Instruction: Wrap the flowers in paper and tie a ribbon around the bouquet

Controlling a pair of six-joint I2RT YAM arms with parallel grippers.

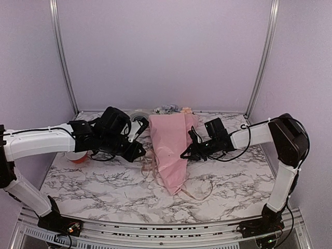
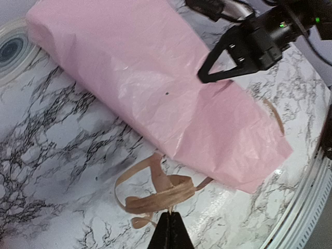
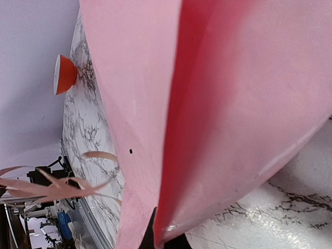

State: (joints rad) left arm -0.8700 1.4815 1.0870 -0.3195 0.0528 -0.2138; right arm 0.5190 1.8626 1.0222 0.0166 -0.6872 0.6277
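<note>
The bouquet is a pink paper cone lying on the marble table, narrow end toward me. Flowers peep out at its far, wide end. The tan ribbon lies curled beside the cone's left side, and another stretch loops past the narrow end. My left gripper is shut, its tips pinching a strand of that curl. My right gripper is shut on a fold of the paper at the cone's right edge. That grip also shows in the left wrist view, right gripper.
An orange-red bowl stands at the left under my left arm. A grey plate sits by the back wall, left of the bouquet's wide end. Purple walls close in the back and sides. A metal rail runs along the near table edge.
</note>
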